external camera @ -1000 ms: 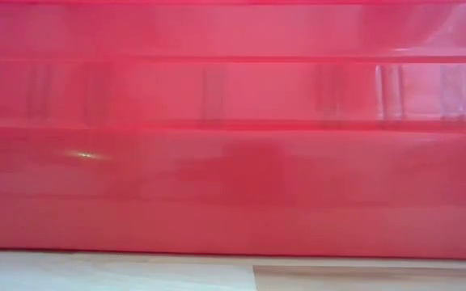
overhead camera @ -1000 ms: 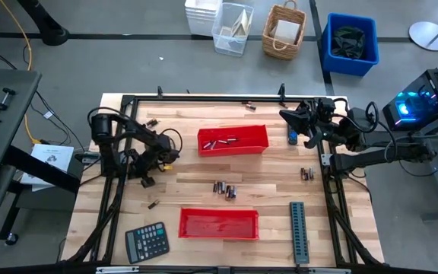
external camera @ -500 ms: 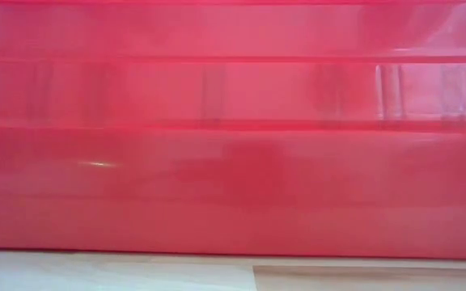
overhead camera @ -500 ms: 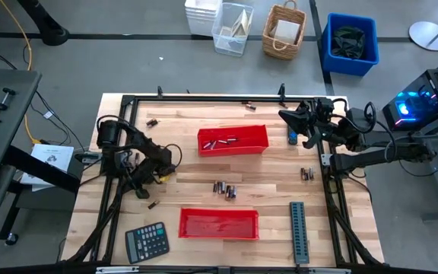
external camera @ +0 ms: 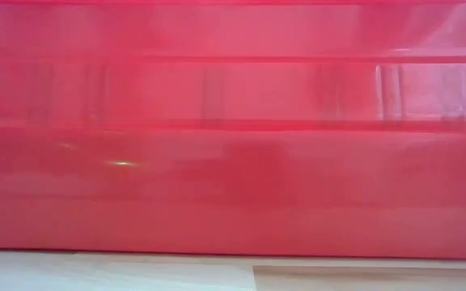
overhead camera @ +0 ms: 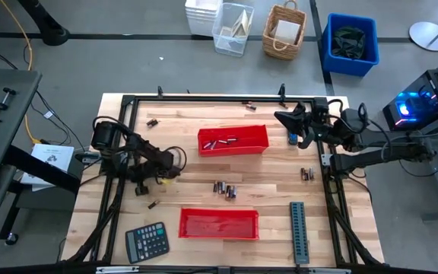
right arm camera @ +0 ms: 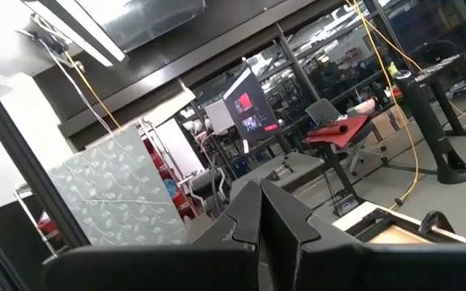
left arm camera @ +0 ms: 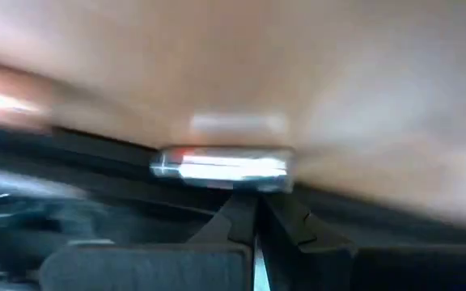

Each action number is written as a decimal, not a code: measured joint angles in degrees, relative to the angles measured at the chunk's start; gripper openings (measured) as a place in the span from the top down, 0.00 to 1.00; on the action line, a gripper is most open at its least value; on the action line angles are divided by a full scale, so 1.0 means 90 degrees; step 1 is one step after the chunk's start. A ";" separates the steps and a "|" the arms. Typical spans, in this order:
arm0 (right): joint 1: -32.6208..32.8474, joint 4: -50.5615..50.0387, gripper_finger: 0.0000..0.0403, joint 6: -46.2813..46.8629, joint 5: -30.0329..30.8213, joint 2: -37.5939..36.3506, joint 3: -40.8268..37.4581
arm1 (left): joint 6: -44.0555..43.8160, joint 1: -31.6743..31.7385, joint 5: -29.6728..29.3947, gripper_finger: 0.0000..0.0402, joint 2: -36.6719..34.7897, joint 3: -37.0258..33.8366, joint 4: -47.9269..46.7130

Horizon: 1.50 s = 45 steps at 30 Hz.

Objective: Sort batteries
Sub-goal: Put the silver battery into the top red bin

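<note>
My left gripper (overhead camera: 175, 163) is low over the table's left part, shut and empty by one battery (left arm camera: 221, 168). My right gripper (overhead camera: 289, 119) hangs raised at the far right, shut and holding nothing (right arm camera: 259, 212). A red tray (overhead camera: 233, 140) at the far middle holds a few batteries (overhead camera: 220, 142). A second red tray (overhead camera: 218, 223) stands near the front edge. Loose batteries lie on the wood: a cluster (overhead camera: 224, 188), a pair (overhead camera: 307, 174) and single ones (overhead camera: 152, 204), (overhead camera: 151, 122). My left gripper has the battery just beyond its two fingertips. The battery lies across the fingers, about level. The fingers slant downward toward the table's left side. The blurred picture does not show whether the battery is clear of the wood.
A calculator (overhead camera: 147, 242) lies at the near left and a long grey ridged strip (overhead camera: 299, 232) at the near right. A small black-and-blue device (overhead camera: 292, 138) sits right of the far tray. The near tray's red wall (external camera: 233, 162) fills the low view. A black frame (overhead camera: 204, 97) runs around the table.
My left arm has turned its gripper almost in place, so that it now points toward the table's left side.
</note>
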 joint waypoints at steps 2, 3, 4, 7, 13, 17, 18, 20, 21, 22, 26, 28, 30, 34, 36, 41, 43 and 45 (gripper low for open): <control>0.0000 0.0002 1.00 0.0111 0.0000 0.0052 0.0000 | -0.0160 0.0031 -0.0622 1.00 0.0000 0.0225 0.0055; 0.0000 -0.0003 1.00 0.0119 -0.0002 0.0083 0.0000 | -0.0192 0.0047 -0.0751 1.00 0.0000 0.0357 0.0022; 0.0000 0.0002 1.00 0.0133 -0.0002 0.0108 0.0000 | -0.0180 0.0081 -0.0797 1.00 -0.0004 0.0521 -0.0031; 0.0000 0.0001 1.00 0.0125 -0.0006 0.0138 0.0000 | -0.0061 0.0150 -0.0769 1.00 -0.0154 0.1106 -0.0104; 0.0000 0.0059 1.00 0.0115 -0.0017 0.0124 0.0000 | -0.0049 0.0257 -0.0824 1.00 -0.0920 0.1728 -0.0463; 0.0000 0.0060 1.00 0.0135 -0.0036 0.0124 0.0000 | -0.0458 0.0396 -0.0814 1.00 -0.1841 0.1615 -0.0802; 0.0000 0.0060 1.00 0.0135 -0.0036 0.0124 0.0000 | -0.0598 0.0442 -0.0814 1.00 -0.2113 0.1557 -0.0868; 0.0000 0.0060 1.00 0.0129 -0.0036 0.0124 0.0000 | -0.0737 0.0519 -0.0812 1.00 -0.2585 0.1386 -0.0931; -0.0001 0.0060 1.00 0.0105 -0.0036 0.0124 0.0000 | -0.0728 0.0559 -0.0816 1.00 -0.2757 0.1288 -0.0909; -0.0006 0.0058 1.00 0.0103 -0.0034 0.0124 0.0000 | -0.0635 0.0610 -0.0820 1.00 -0.2888 0.1192 -0.0889; -0.0088 0.0058 1.00 0.0108 -0.0003 0.0126 0.0000 | 0.0108 0.1017 -0.0923 0.97 -0.2933 0.0832 -0.0892; -0.0100 0.0056 1.00 0.0108 -0.0002 0.0129 0.0000 | 0.0386 0.1283 -0.1023 0.92 -0.2749 0.0733 -0.0902; -0.0100 0.0056 1.00 0.0111 -0.0002 0.0129 0.0000 | 0.0707 0.1510 -0.1202 0.87 -0.2537 0.0719 -0.0917; -0.0095 0.0056 1.00 0.0157 -0.0003 0.0129 0.0000 | 0.1185 0.1874 -0.1531 0.73 -0.2150 0.0846 -0.0761; -0.0095 0.0056 1.00 0.0250 -0.0002 0.0129 0.0000 | 0.1348 0.2007 -0.1471 0.66 -0.2011 0.0852 -0.0651; -0.0095 0.0053 1.00 0.0259 -0.0002 0.0129 0.0000 | 0.1617 0.2275 -0.1326 0.51 -0.1600 0.0842 -0.0445; -0.0095 0.0053 1.00 0.0258 0.0010 0.0129 0.0000 | 0.1836 0.2384 -0.1213 0.47 -0.1429 0.0842 -0.0342; -0.0095 0.0054 1.00 0.0259 0.0064 0.0129 0.0000 | 0.2083 0.2481 -0.1220 0.45 -0.1283 0.0842 -0.0223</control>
